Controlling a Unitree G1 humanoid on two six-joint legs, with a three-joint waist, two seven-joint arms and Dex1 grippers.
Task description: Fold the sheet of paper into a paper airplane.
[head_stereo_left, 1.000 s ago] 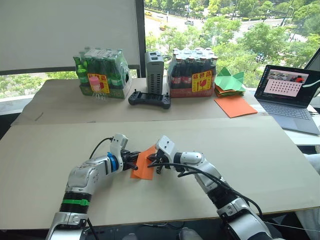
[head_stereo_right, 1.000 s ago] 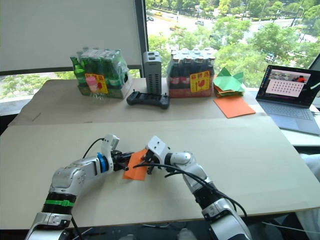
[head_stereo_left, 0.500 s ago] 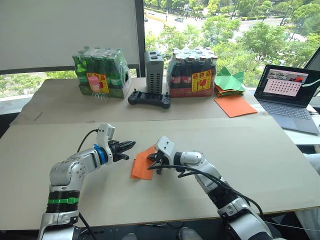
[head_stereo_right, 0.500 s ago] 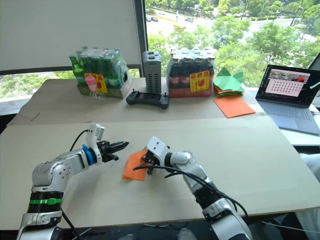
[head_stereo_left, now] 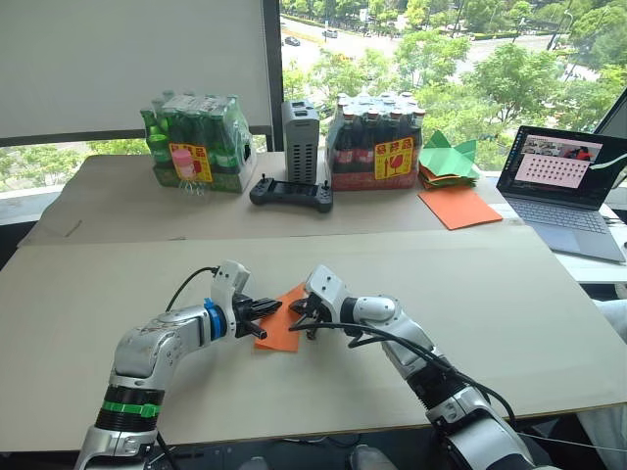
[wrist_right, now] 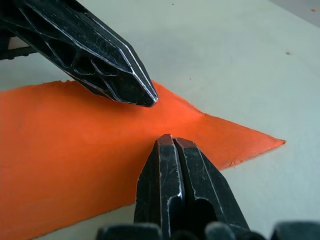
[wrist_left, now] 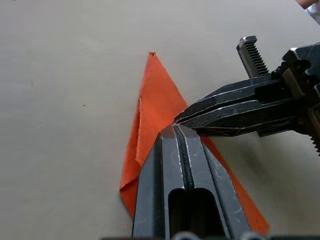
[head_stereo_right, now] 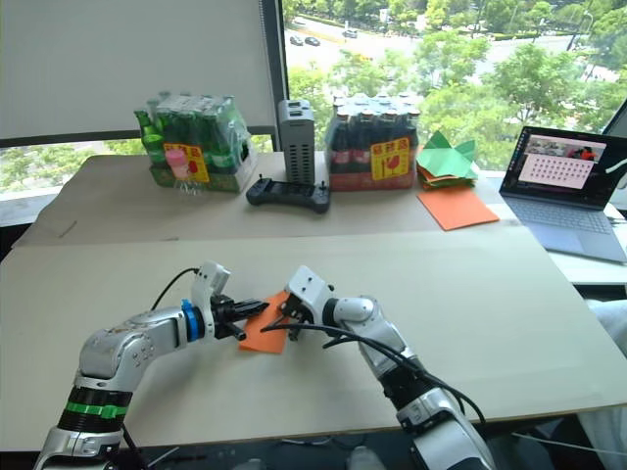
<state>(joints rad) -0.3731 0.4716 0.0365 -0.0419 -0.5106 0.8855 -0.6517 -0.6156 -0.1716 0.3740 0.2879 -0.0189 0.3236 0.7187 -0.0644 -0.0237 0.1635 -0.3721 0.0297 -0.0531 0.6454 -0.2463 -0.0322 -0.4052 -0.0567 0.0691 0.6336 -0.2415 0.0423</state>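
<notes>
The sheet of paper [head_stereo_left: 280, 331] is lying on the big cardboard-covered table [head_stereo_left: 509, 294], near the front edge, between the two arms. It is already folded into a narrow pointed shape with layered edges, so the first folds are looking done. It is not yet looking like a finished dart; wings are probably still waiting to be made.

The left gripper [wrist_left: 178, 130] is hovering just above the paper with its two black fingers together. They are pinching nothing between them. The right gripper [wrist_right: 172, 142] is resting its tips on the orange surface, fingers together, just beside the left one. It seems to be holding the paper still.

Further back, a smooth orange sheet [head_stereo_left: 460, 208] and green folded papers [head_stereo_left: 449, 160] are lying near a laptop [head_stereo_left: 568, 186]. Two bottle packs [head_stereo_left: 196, 145] and a black controller [head_stereo_left: 291, 194] are standing at the far side.
</notes>
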